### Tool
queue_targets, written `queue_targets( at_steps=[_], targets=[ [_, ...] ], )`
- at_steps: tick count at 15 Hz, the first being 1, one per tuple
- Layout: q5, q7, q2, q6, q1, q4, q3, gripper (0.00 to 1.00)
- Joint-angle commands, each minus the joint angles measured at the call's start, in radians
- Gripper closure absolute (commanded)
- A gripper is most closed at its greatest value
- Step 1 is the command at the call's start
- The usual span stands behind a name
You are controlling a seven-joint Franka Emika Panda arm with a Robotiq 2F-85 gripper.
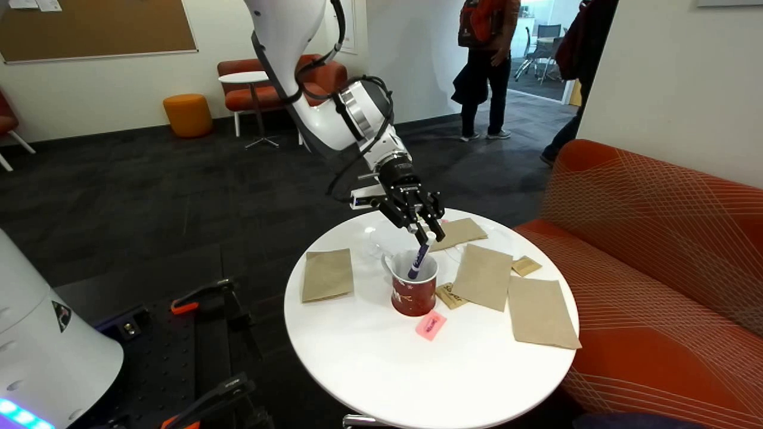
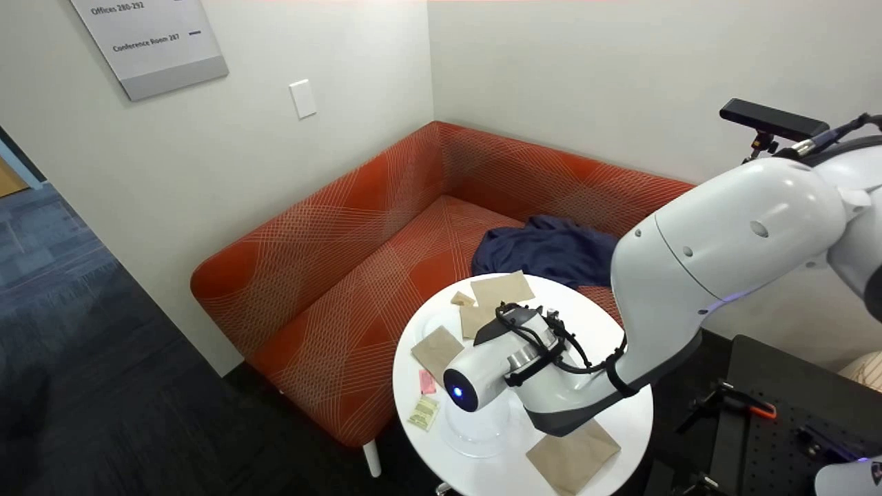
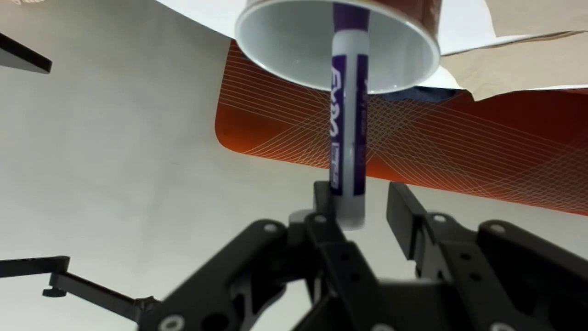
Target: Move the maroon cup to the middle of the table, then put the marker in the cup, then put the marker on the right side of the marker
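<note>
- We see the gripper (image 3: 362,201) with its fingers parted, the space between them a little wider than the marker (image 3: 349,124).
- The marker's pale end stands between the fingers, close to one and clear of the other. We cannot tell whether it touches the nearer finger, but the pair is not clamped on it.
- The marker leans, purple cap downward, inside the maroon cup (image 1: 413,298), its upper part rising above the rim.
- We find the cup upright near the middle of the table (image 1: 381,375), its pale inside showing.
- Just beside the cup's foot lie a pink packet (image 1: 430,325) and a tan packet (image 1: 451,297).
- Farther out on the tabletop we count four brown paper sheets (image 1: 483,277), one with a corner past the edge, and a smaller packet (image 1: 526,266).
- In an exterior view we make out a clear round dish (image 2: 475,451) near a pale packet (image 2: 423,412). The robot arm (image 2: 730,234) hides the cup there.
- Alongside the table, in both exterior views, stands a red sofa (image 1: 644,286); a dark-blue cloth (image 2: 544,248) lies on it.
- Across the room we see a person with a red backpack (image 1: 477,24), a second person (image 1: 587,65) partly hidden by a wall, and an orange stool (image 1: 188,115).
</note>
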Motion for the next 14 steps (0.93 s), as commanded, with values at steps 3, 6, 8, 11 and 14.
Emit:
queue_targets(
  at_steps=[3, 6, 8, 11, 14],
  targets=[
    [0.008, -0.019, -0.050, 0.030, -0.015, -0.015, 0.005, 0.16],
    [0.009, -0.039, -0.078, 0.040, -0.021, -0.031, 0.007, 0.00],
    [0.010, -0.058, -0.078, 0.041, -0.023, -0.027, 0.006, 0.00],
    [0.018, -0.077, -0.073, 0.050, -0.032, -0.025, 0.007, 0.00],
    [0.040, -0.110, -0.129, 0.081, -0.046, -0.065, 0.019, 0.00]
  ],
)
